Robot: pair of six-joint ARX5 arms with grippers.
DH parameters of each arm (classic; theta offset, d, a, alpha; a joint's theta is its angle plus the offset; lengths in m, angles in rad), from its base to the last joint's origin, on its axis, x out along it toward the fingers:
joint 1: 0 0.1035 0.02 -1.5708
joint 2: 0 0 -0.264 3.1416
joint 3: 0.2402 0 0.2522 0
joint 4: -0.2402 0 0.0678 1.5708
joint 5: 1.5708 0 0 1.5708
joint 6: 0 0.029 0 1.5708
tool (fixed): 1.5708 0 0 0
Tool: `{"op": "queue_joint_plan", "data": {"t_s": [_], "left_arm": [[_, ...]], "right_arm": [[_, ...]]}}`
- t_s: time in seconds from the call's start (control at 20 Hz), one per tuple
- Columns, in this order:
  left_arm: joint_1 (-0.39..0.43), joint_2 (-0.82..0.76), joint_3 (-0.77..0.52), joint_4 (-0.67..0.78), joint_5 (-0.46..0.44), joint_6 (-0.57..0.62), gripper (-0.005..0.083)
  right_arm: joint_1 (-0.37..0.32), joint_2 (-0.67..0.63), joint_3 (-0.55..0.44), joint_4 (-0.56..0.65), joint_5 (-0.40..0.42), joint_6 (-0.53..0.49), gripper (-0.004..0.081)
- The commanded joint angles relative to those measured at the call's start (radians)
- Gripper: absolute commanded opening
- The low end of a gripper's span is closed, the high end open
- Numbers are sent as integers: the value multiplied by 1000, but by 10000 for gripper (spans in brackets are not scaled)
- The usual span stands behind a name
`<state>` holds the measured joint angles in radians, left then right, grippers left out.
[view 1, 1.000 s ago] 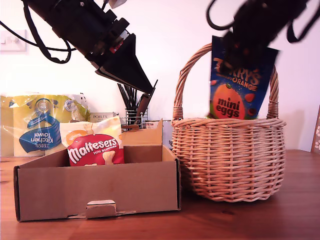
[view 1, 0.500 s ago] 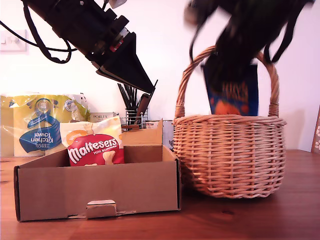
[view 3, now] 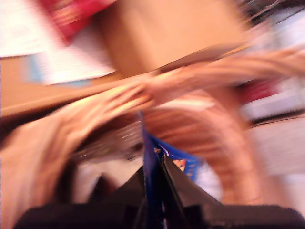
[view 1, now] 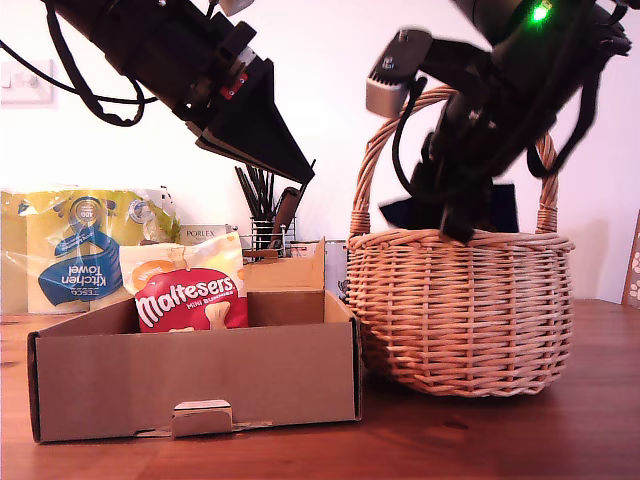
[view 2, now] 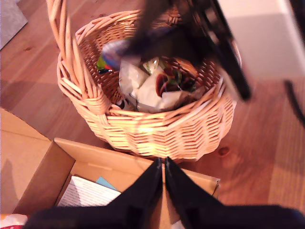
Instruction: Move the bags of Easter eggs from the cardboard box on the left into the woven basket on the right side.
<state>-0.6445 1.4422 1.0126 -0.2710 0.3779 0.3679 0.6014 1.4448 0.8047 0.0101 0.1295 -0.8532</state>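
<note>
The woven basket (view 1: 460, 310) stands on the exterior view's right, with several crumpled bags (view 2: 147, 88) inside it. Low inside the arch of its handle, my second gripper (view 1: 458, 232) (view 3: 152, 171) is shut on a dark blue bag of mini eggs (view 1: 500, 208) (view 3: 169, 152), most of which is below the rim. The second wrist view is badly blurred. A red Maltesers bag (view 1: 190, 295) stands upright in the cardboard box (view 1: 200, 380) on the exterior view's left. My first gripper (view 1: 303, 175) (view 2: 163, 164) hangs shut and holding nothing above the box's far edge.
Behind the box stand a yellow-and-blue Kitchen Towel pack (view 1: 85, 245), a small white Porlex box (view 1: 205, 233) and a wire holder of dark utensils (view 1: 262, 215). Wooden table (view 1: 500, 440) shows in front of the basket. Papers (view 2: 88, 193) lie in the box.
My second arm has swung down and lowered the blue bag from above the rim into the basket. The first arm has hardly moved.
</note>
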Motion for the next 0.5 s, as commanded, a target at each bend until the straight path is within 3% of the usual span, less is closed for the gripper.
{"op": "queue_joint_plan", "data": {"t_s": [0.0, 0.05, 0.2, 0.35, 0.45], "left_arm": [[1, 9, -10, 2, 8, -7, -19], [1, 9, -10, 2, 8, -7, -19], [1, 9, -10, 2, 11, -13, -19], [1, 9, -10, 1, 10, -12, -19], [2, 9, -10, -2, 6, -12, -19]], "right_arm": [[11, -20, 5, -16, -17, 74, 112], [17, -32, 24, -42, -21, 124, 174], [29, -63, 110, -162, -58, 282, 258], [34, -81, 207, -294, -89, 356, 342], [38, -93, 259, -386, -122, 384, 352]]}}
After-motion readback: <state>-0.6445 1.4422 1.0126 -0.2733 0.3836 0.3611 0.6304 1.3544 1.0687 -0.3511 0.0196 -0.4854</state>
